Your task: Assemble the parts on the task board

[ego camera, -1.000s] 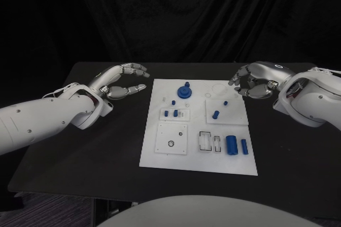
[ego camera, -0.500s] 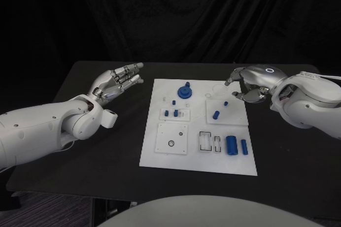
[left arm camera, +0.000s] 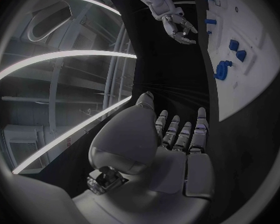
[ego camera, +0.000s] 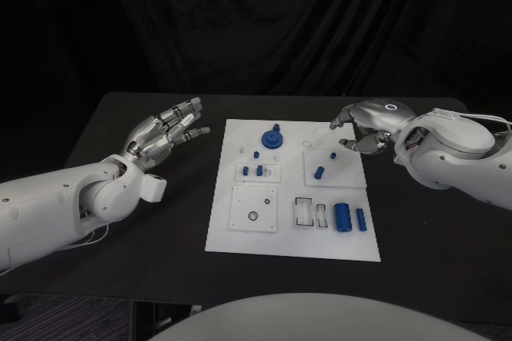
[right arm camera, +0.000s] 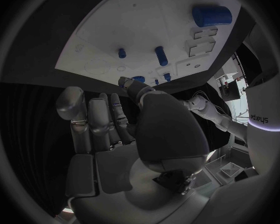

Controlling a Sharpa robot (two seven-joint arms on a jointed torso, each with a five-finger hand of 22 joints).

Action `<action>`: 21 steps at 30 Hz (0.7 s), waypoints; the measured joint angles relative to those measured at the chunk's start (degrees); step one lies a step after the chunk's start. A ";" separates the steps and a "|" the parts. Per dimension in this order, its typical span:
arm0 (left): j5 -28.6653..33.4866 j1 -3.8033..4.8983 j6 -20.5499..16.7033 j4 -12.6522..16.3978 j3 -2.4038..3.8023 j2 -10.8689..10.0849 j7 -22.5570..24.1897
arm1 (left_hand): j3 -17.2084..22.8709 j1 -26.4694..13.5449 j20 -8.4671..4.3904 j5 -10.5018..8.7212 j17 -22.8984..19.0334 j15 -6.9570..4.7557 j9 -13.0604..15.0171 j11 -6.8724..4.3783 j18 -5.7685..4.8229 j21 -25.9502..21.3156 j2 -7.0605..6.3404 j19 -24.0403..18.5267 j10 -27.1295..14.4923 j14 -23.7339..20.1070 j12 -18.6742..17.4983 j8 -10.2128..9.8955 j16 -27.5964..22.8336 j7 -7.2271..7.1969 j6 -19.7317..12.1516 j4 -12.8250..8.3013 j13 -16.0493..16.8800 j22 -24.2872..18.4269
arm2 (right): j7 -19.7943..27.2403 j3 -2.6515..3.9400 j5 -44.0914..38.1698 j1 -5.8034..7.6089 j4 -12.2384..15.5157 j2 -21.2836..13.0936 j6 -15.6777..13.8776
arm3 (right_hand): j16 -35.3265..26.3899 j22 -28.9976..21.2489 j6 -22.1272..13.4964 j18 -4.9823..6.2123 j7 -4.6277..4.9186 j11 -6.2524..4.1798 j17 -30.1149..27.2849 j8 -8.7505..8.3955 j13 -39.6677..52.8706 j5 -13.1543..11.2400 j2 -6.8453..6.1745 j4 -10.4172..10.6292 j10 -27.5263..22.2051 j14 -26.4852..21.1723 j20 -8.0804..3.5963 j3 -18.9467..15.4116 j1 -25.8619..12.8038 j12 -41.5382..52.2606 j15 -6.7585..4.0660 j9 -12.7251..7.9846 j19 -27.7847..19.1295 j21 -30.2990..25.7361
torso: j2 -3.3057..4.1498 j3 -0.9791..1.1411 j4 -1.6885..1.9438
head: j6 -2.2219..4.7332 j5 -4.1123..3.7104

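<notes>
Left hand spread flat, holding nothing; right hand, fingers half-curled and empty, hovers upper right over the task board; it could knock standing parts.

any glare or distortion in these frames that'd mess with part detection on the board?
Head view: task board evenly lit, no glare, blue parts crisp against the white; dark backdrop. Left wrist view: heavy fisheye, the board's edge bows, bright curved light streaks across the room. Right wrist view: board bent by the lens, right hand hides part of it.

Blue parts on white task board, black table
</notes>
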 measured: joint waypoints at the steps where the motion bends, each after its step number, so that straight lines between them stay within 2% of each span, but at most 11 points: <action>1: 0.22 -0.05 0.18 -0.05 0.00 0.04 0.01 | 0.00 0.00 0.00 0.06 -0.01 0.00 0.00 0.03 0.00 0.00 0.00 0.00 0.03 0.00 0.06 0.00 0.00 0.00 0.00 -0.01 0.00 -0.01 | 0.02 0.01 0.15 -0.12 -0.15 0.06 -0.02 | 0.01 0.00 0.08 0.00 -0.09 -0.09 0.00 0.00 -0.15 0.16 0.16 -0.07 0.29 0.00 -0.02 0.07 0.16 0.13 0.00 -0.02 0.02 0.00 | -0.06 -0.04 0.02 | 0.00 -0.20; 5: 0.79 -0.23 0.71 -0.12 0.01 0.20 0.06 | 0.00 0.52 0.00 0.65 -0.07 0.05 -0.01 0.19 0.00 0.00 -0.08 0.00 0.20 0.05 0.28 0.00 0.00 -0.01 0.00 -0.01 0.00 -0.20 | 0.07 0.02 0.74 -0.62 -0.67 0.29 0.02 | -0.11 0.00 0.30 0.00 0.12 -0.18 -0.92 0.00 -1.27 0.17 0.21 -0.06 1.38 -0.01 -0.21 0.40 0.22 0.12 -0.01 -0.09 0.21 -0.62 | -0.16 -0.05 0.00 | 0.00 -0.79; 8: 1.06 -0.29 0.97 -0.14 0.01 0.23 0.09 | 0.00 0.54 0.00 0.67 -0.12 0.15 -0.05 0.19 0.00 0.00 -0.10 0.00 0.20 0.15 0.27 0.00 0.00 -0.01 -0.01 -0.01 -0.01 -0.29 | 0.14 0.02 1.20 -1.01 -0.77 0.36 0.10 | -0.20 0.00 0.50 0.00 -0.09 -0.18 -1.00 0.00 -1.60 0.42 0.21 -0.06 1.38 -0.01 -0.21 0.39 0.22 0.12 -0.01 -0.09 0.21 -0.62 | -0.16 0.01 -0.04 | 0.00 -1.05; 15: 1.43 -0.50 1.33 -0.29 0.03 0.36 0.14 | -0.01 0.75 0.00 0.95 -0.18 0.13 -0.05 0.19 -0.01 0.00 0.11 0.00 0.20 0.13 0.27 0.00 0.00 -0.01 -0.01 -0.01 -0.01 -0.41 | 0.35 -0.01 2.33 -1.50 -0.77 0.23 0.46 | 0.23 0.00 0.70 0.00 0.12 -0.19 -0.65 -0.28 -2.56 0.42 0.75 0.10 2.39 -0.01 -0.21 0.56 -0.32 -0.21 -0.02 -0.25 0.20 0.00 | -0.14 0.12 -0.03 | 0.00 -1.66; 16: 1.45 -0.54 1.35 -0.33 0.02 0.38 0.14 | -0.22 0.92 -0.15 0.95 -0.25 0.10 -0.13 0.19 -0.01 0.00 -0.06 -0.35 0.20 0.11 0.27 0.00 0.00 -0.04 -0.04 -0.14 -0.01 -1.24 | 0.38 -0.01 2.49 -1.53 -0.77 0.21 0.50 | 0.23 0.00 0.70 0.00 0.12 -0.19 -0.65 -0.28 -2.65 0.42 0.75 0.10 2.39 0.19 -0.21 0.55 -0.32 -0.21 -0.22 -0.25 0.21 0.00 | -0.14 0.11 -0.03 | 0.00 -1.75; 18: 1.49 -0.57 1.37 -0.43 0.02 0.45 0.15 | -1.00 1.21 -1.23 0.95 -0.49 -0.43 -0.36 0.38 -0.07 -0.44 -0.35 -3.92 0.01 -0.43 0.27 0.00 0.00 -0.70 -0.70 0.15 -0.01 -5.52 | 0.47 -0.01 2.87 -1.60 -0.77 0.17 0.60 | 0.23 0.00 0.70 -0.01 0.12 -0.19 -0.58 -0.28 -2.83 0.42 0.75 0.10 2.39 0.19 -0.39 0.55 -0.32 -0.21 -0.22 -0.24 0.39 0.00 | -0.14 0.09 -0.02 | 0.00 -1.93; 19: 1.51 -0.58 1.37 -0.49 0.02 0.48 0.15 | -1.21 1.21 -1.80 0.95 -0.60 -0.50 -0.47 0.40 -0.69 -0.74 -0.35 -6.01 -0.02 -0.99 0.16 0.00 -0.05 -0.96 -0.96 0.24 -0.01 -8.22 | 0.50 -0.01 3.00 -1.64 -0.77 0.16 0.64 | 0.23 0.00 0.70 -0.01 0.12 -0.22 -0.57 -0.28 -2.86 0.42 0.72 0.12 2.42 0.19 -0.38 0.57 -0.34 -0.21 -0.22 -0.24 0.45 0.00 | -0.14 0.08 -0.02 | 0.00 -1.97; 20: 1.53 -0.58 1.37 -0.54 0.02 0.51 0.16 | -1.62 1.28 -2.61 0.95 -0.76 -0.61 -0.59 0.18 -1.90 -1.17 -0.27 -9.35 -0.25 -2.13 -0.31 0.00 -0.40 -1.18 -1.18 0.30 -0.01 -12.89 | 0.53 0.00 3.13 -1.68 -0.78 0.15 0.69 | 0.23 0.00 0.70 0.00 0.12 -0.39 -0.57 -0.28 -2.91 0.42 0.72 0.26 2.60 0.19 -0.22 0.71 -0.34 -0.21 -0.22 -0.24 0.61 0.00 | -0.14 0.06 -0.02 | 0.00 -1.98; 21: 1.55 -0.58 1.37 -0.59 0.02 0.53 0.16 | -1.85 1.43 -3.29 0.95 -0.92 -0.73 -0.63 0.07 -2.31 -1.56 -0.12 -11.50 -0.56 -3.07 -0.77 0.00 -0.48 -1.26 -1.26 0.21 -0.01 -16.22 | 0.56 0.00 3.28 -1.72 -0.80 0.15 0.73 | 0.23 0.00 0.70 0.00 0.12 -0.40 -0.57 -0.28 -2.97 0.42 0.71 0.26 2.60 0.19 -0.22 0.71 -0.35 -0.21 -0.22 -0.27 0.61 0.00 | -0.15 0.05 -0.02 | 0.00 -1.99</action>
